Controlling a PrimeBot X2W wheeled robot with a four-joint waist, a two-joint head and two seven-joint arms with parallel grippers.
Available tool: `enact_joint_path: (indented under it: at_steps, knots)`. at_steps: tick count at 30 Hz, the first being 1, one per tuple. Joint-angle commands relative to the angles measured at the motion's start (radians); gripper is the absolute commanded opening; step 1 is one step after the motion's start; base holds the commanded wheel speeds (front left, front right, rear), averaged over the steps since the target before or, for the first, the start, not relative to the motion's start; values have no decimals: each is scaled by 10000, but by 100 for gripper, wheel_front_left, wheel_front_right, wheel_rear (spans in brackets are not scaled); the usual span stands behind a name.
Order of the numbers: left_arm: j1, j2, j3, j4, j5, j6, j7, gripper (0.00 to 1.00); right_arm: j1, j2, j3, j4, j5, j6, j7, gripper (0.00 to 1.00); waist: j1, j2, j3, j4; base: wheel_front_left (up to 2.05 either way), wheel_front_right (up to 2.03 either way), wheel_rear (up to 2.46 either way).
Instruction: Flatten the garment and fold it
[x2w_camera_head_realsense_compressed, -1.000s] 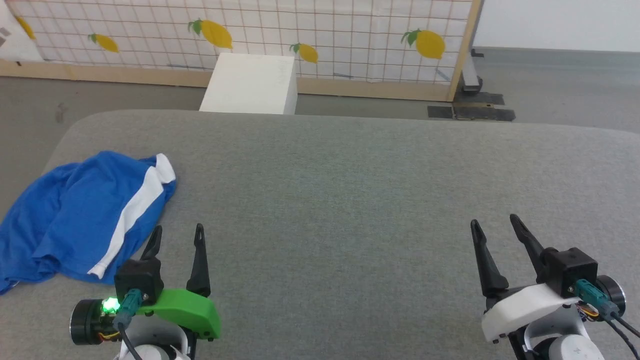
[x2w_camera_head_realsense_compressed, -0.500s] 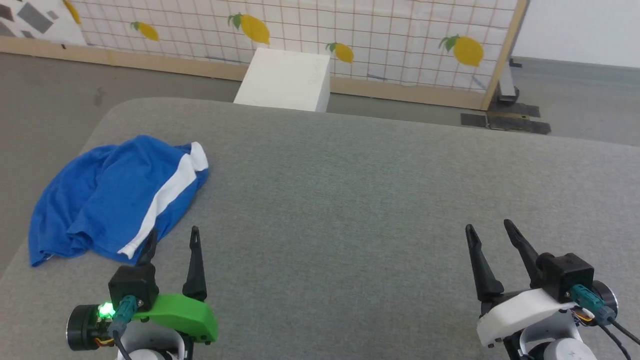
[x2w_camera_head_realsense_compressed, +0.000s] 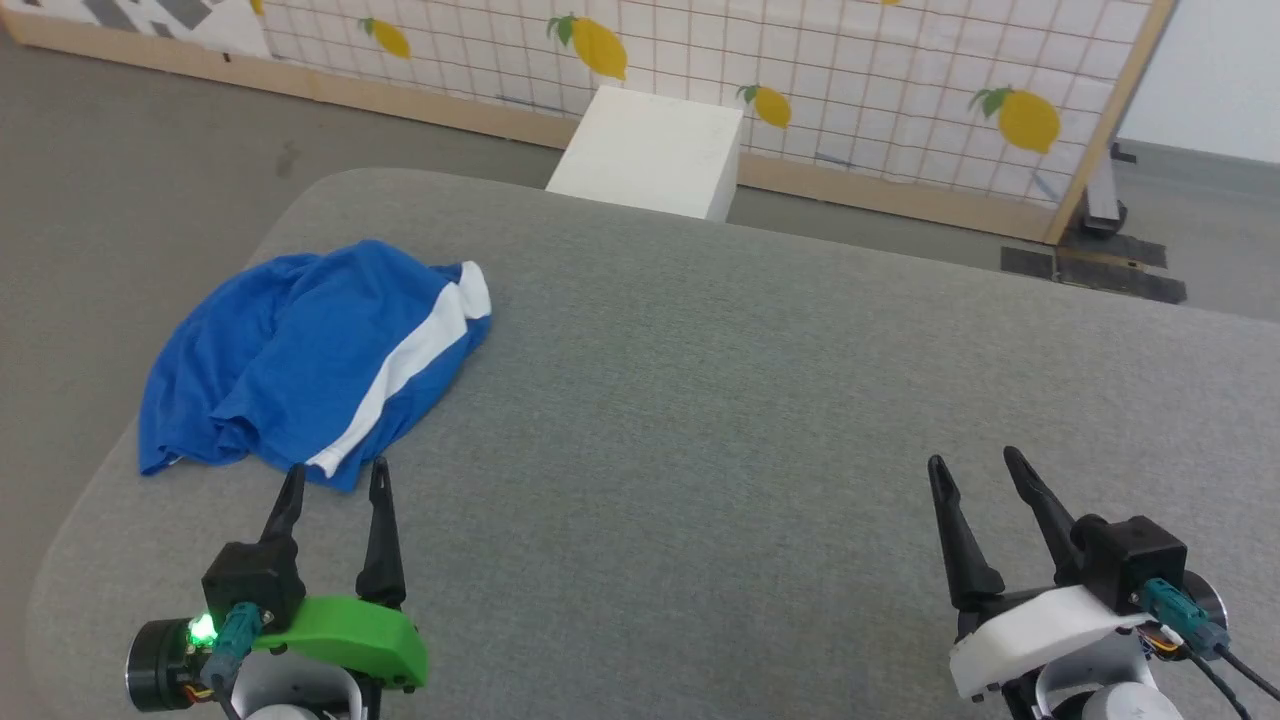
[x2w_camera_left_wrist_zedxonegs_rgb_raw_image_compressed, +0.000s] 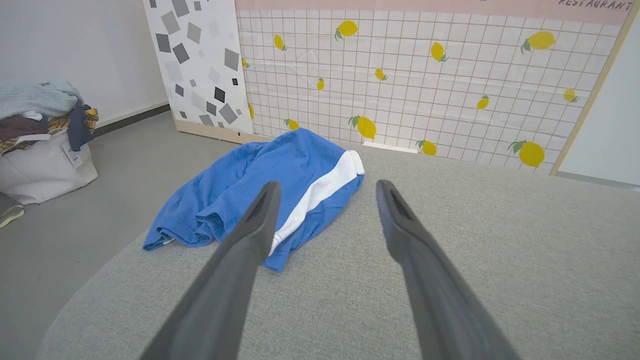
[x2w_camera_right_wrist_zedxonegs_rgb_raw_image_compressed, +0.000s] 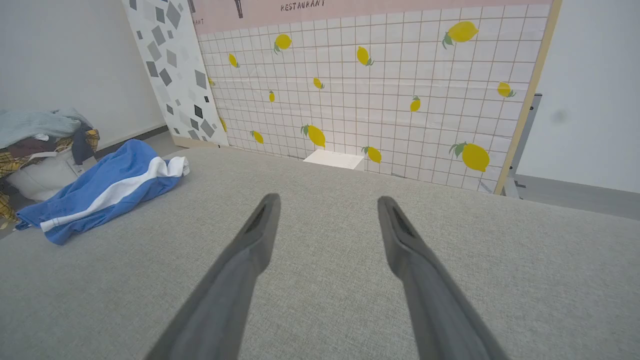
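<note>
The garment (x2w_camera_head_realsense_compressed: 300, 360) is a crumpled heap of royal-blue cloth with one broad white stripe, lying near the left end of the grey padded table (x2w_camera_head_realsense_compressed: 750, 400). It also shows in the left wrist view as the garment (x2w_camera_left_wrist_zedxonegs_rgb_raw_image_compressed: 240, 190) and at the far left of the right wrist view as the garment (x2w_camera_right_wrist_zedxonegs_rgb_raw_image_compressed: 100, 192). My left gripper (x2w_camera_head_realsense_compressed: 333, 480) stands open just short of its near edge, fingertips apart and empty. My right gripper (x2w_camera_head_realsense_compressed: 975, 470) is open over bare table at the lower right, far from the cloth.
A white box (x2w_camera_head_realsense_compressed: 650, 150) stands on the floor behind the table, before a lemon-patterned tiled panel (x2w_camera_head_realsense_compressed: 850, 90). A white bag piled with clothes (x2w_camera_left_wrist_zedxonegs_rgb_raw_image_compressed: 40, 145) sits on the floor off the table's left end. The table's left edge runs close to the garment.
The head camera has turned left, shifting the whole picture right. Both grippers stay open and low in the picture; the left fingertips now sit closer to the garment's near edge.
</note>
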Motion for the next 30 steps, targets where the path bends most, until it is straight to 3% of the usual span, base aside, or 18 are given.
enact_joint_path:
  at_steps: [1,30]
  knots:
    - [176,-29,50,18,-29,-57,-106,100,102,2,30,65,106,-9,-120,100,0,0,-8,209,0,0,0]
    - [291,-40,207,87,-137,-25,-697,100,108,3,267,451,242,-12,-707,100,0,0,-15,1585,0,0,0]
